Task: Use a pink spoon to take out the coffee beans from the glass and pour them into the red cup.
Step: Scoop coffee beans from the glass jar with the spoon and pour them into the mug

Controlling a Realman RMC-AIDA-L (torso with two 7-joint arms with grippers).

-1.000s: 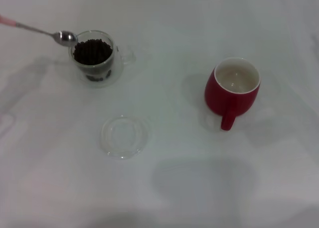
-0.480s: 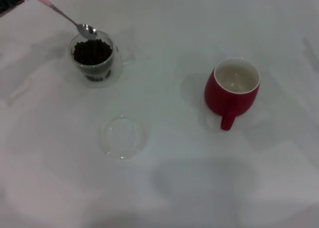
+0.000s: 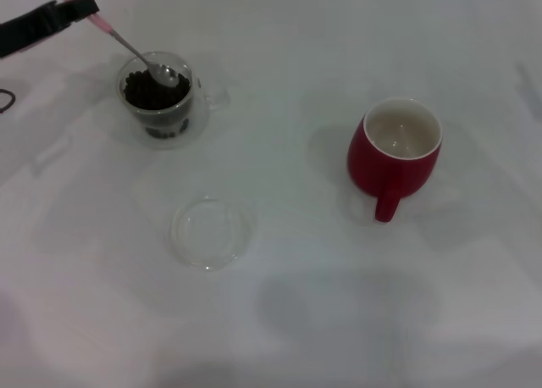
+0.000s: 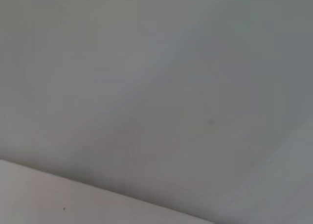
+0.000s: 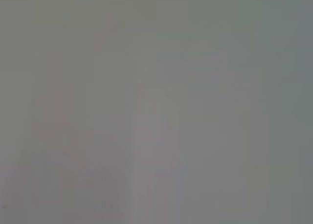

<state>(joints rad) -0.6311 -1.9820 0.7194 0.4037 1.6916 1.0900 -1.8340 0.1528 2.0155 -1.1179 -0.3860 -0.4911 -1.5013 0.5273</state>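
The glass [image 3: 161, 100] stands at the far left of the white table, holding the dark coffee beans [image 3: 146, 91]. My left gripper [image 3: 74, 7] comes in from the far left and is shut on the pink spoon [image 3: 127, 42] by its pink handle. The spoon slopes down to the right, and its metal bowl [image 3: 166, 73] is over the beans at the right side of the glass. The red cup [image 3: 395, 155] stands upright at the right, its cream inside empty, its handle towards me. My right gripper is out of view. Both wrist views show only blank grey, but for a pale slanting edge at the bottom left of the left one.
A flat clear round glass dish [image 3: 210, 232] lies on the table in front of the glass, left of centre. The white table [image 3: 288, 320] spreads all around.
The spoon has swung from level, left of the glass, to sloping down, and its bowl has come over the beans. My left gripper has come into view at the far left.
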